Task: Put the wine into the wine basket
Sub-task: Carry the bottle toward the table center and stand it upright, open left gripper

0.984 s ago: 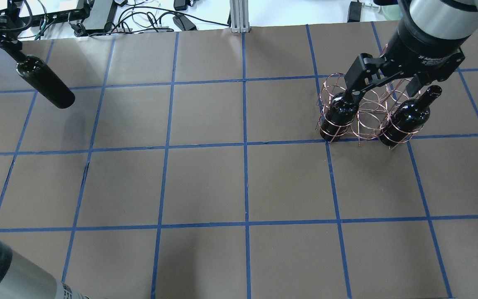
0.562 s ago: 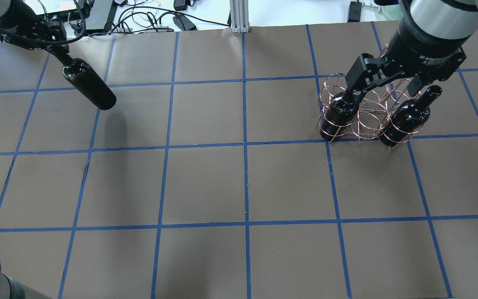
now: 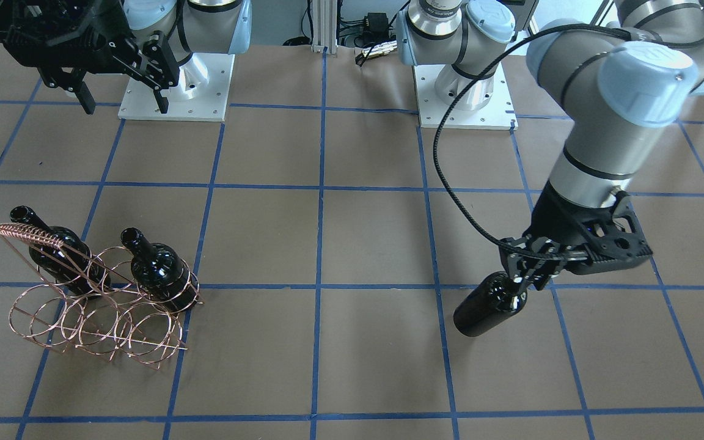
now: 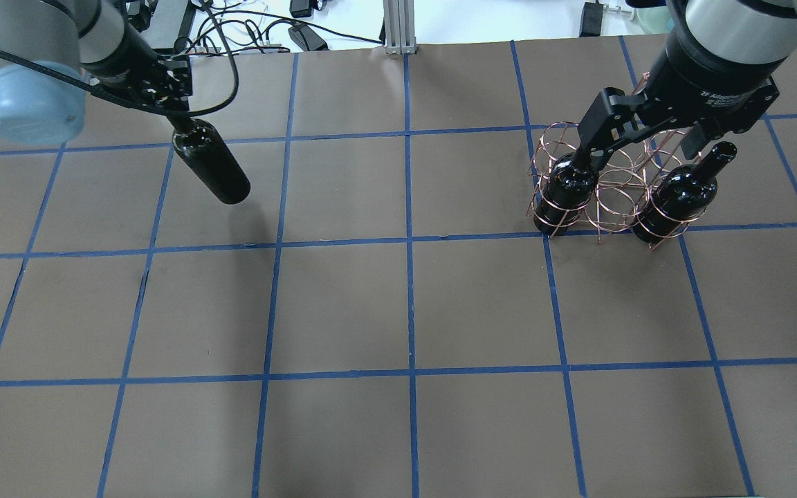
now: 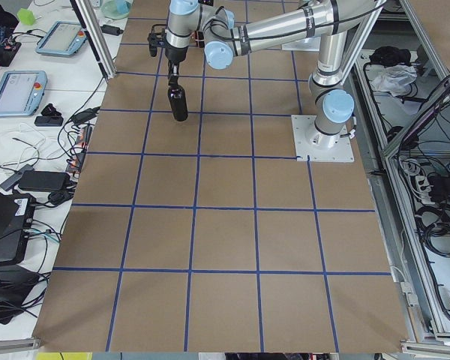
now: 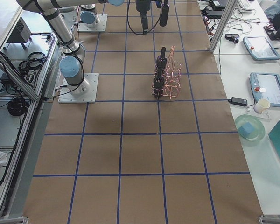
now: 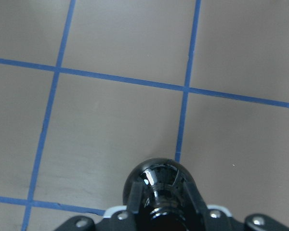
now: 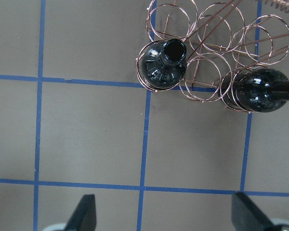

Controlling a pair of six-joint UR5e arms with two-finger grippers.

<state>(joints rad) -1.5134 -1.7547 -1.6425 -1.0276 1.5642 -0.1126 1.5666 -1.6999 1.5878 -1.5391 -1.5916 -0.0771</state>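
My left gripper (image 4: 178,123) is shut on the neck of a glossy black wine bottle (image 4: 213,164) and holds it hanging, tilted, above the table's left part. The bottle also shows in the front view (image 3: 487,307) and the left wrist view (image 7: 159,185). The copper wire wine basket (image 4: 613,198) stands at the far right and shows in the front view (image 3: 28,233). It holds two black bottles (image 4: 564,190) (image 4: 675,197) in the two end rings of its near row. My right gripper (image 4: 640,145) is open and empty above the basket.
Brown table paper with a blue tape grid (image 4: 409,242). Cables and devices (image 4: 232,28) lie beyond the far edge. The basket's other rings (image 8: 216,33) hold nothing. The arm bases (image 3: 175,85) stand at the robot's side.
My left arm has carried the hanging bottle to the right, from the far left edge toward the table's middle. My right gripper and the basket have stayed put.
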